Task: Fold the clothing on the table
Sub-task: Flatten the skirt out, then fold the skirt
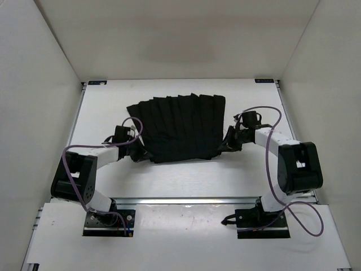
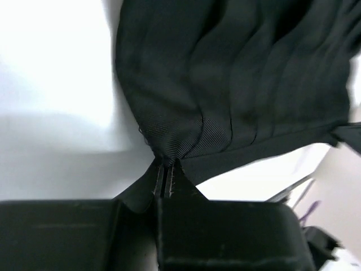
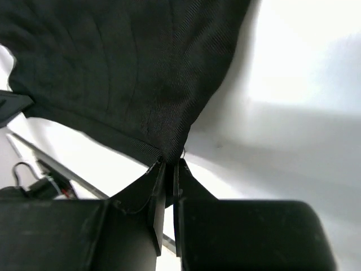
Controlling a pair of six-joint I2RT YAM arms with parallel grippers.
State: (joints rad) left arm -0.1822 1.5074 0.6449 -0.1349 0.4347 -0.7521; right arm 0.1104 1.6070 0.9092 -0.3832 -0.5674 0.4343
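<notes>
Both my jaws pinch only a tiny corner of the clothing point(image 1: 177, 129), so it may slip out when I lift.

Seen from above, the tips of the left gripper point(image 1: 137, 151) and right gripper point(image 1: 224, 145) merge, black on black, with the near corners of the clothing point(image 1: 177, 127), and the grip is too small to make out. In the left wrist view the clothing runs off the top and right edges. Its corner is hidden between the pressed fingers point(image 2: 183, 183). Right of it, a purple cable point(image 2: 309, 210) is blurred. In the right wrist view the top and left edges cut the clothing. Below-left of it, blurred dark shapes point(image 3: 39, 186) cannot be identified.
</notes>
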